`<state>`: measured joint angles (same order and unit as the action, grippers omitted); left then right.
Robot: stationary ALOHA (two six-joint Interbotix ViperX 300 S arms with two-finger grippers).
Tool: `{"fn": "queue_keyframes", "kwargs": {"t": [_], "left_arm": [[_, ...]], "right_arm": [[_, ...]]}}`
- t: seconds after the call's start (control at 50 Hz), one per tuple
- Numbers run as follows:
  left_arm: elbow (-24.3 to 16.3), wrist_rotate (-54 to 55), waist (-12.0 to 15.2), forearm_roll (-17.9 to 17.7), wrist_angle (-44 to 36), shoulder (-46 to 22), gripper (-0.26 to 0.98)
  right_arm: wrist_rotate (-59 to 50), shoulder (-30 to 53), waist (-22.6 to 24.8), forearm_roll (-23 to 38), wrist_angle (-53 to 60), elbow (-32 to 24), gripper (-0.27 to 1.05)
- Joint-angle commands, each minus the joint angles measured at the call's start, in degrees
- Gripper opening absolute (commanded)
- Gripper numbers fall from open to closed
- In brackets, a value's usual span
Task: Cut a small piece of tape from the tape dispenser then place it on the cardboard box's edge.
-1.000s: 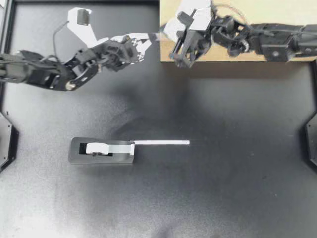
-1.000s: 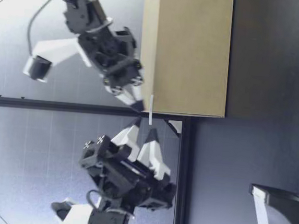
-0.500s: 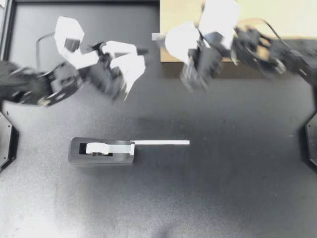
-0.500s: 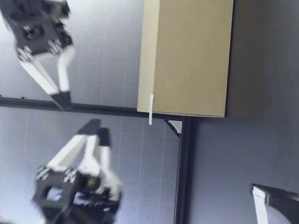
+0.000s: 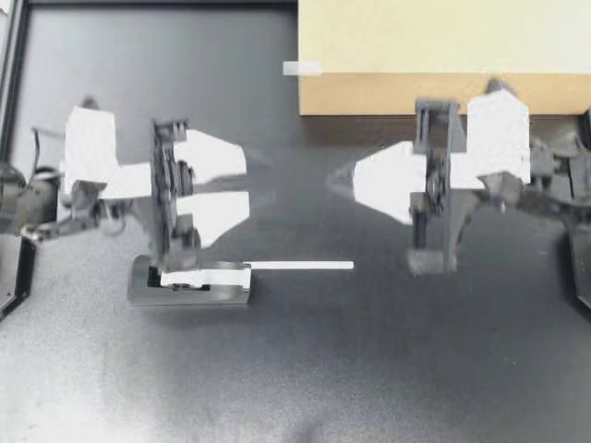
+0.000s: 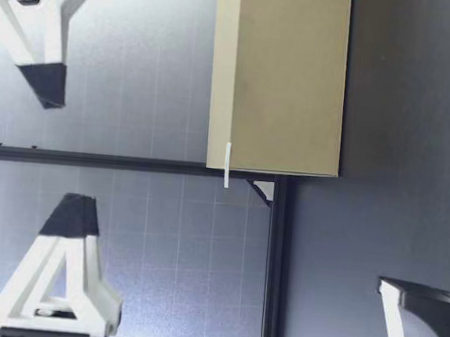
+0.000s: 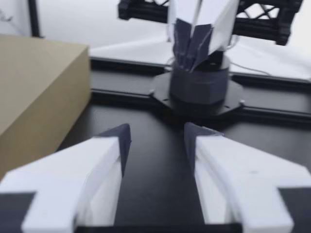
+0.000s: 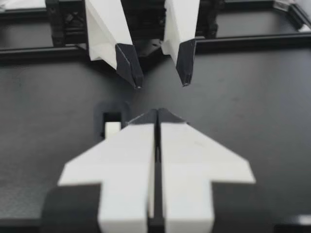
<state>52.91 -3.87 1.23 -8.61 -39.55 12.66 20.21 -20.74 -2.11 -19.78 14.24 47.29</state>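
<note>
- Black desk (image 5: 369, 369) carries everything, and we see a frame rail along its border.
- Small tape piece (image 5: 302, 67) is stuck on the cardboard box (image 5: 443, 46) at a corner by the top edge. One end overhangs past the box side.
- From table height, the same tape piece (image 6: 227, 165) sits close under the box's top edge and sticks out past the corner.
- The cardboard box stands upright against the desk's border.
- Tape dispenser (image 5: 189, 281) lies well apart from the box. A long tape strip (image 5: 300, 266) is pulled out straight toward our right side.
- Our left gripper (image 5: 249, 185) hangs above the desk just beside the dispenser, released, with its fingers spread and nothing between them.
- Our right gripper (image 5: 340, 180) faces it with the tips near but apart. It is clenched, fingers pressed together and holding nothing.
</note>
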Motion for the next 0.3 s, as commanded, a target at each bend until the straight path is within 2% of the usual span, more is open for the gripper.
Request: {"fn": "queue_keyframes", "kwargs": {"t": [0.0,0.28], "left_arm": [[-0.7,-0.18,-0.09,0.44,-0.26,1.05,0.37],[-0.35,-0.35,-0.09,0.44,-0.26,1.05,0.37]], "right_arm": [[-0.09,-0.09,0.44,-0.18,1.14,-0.09,-0.09],[-0.35,0.44,0.44,-0.18,3.69,2.9,-0.09]]}}
